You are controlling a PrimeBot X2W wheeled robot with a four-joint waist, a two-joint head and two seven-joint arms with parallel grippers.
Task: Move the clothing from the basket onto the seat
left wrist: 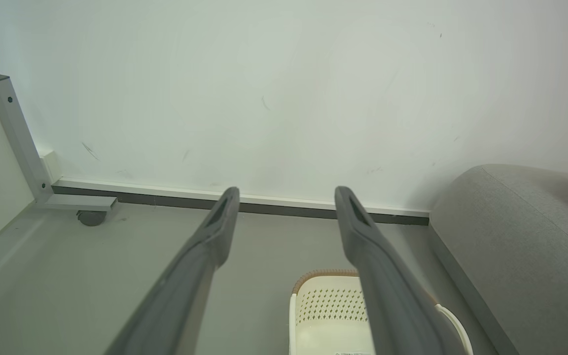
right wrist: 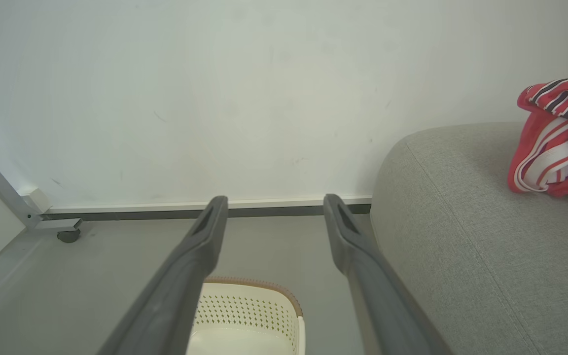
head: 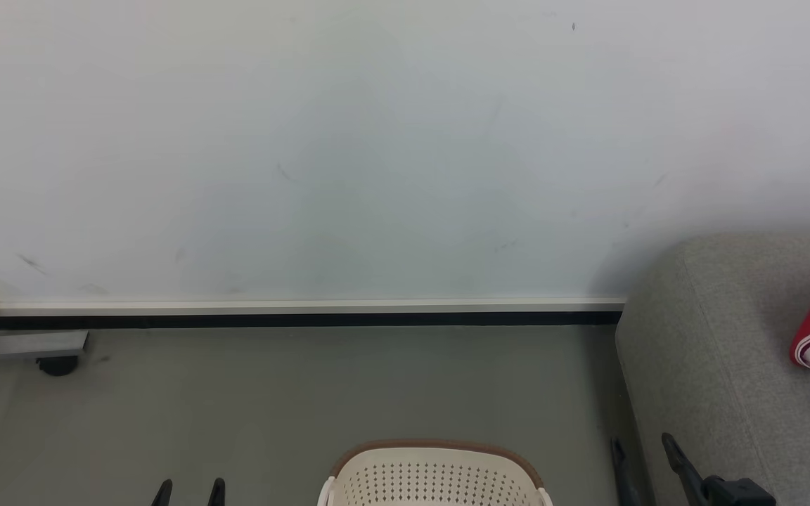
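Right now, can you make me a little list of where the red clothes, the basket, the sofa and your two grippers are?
seat: grey sofa block, on the robot's right
basket: cream, perforated, brown rim; stands on the floor, left of the seat; no clothing in the part of its inside that shows
clothing: red jersey with white stripes, heaped on the seat
left gripper: open, holding nothing
right gripper: open, holding nothing
task: does not look done, as far as the views show

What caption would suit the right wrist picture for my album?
Open right gripper near the basket, with red clothing heaped on the grey seat.
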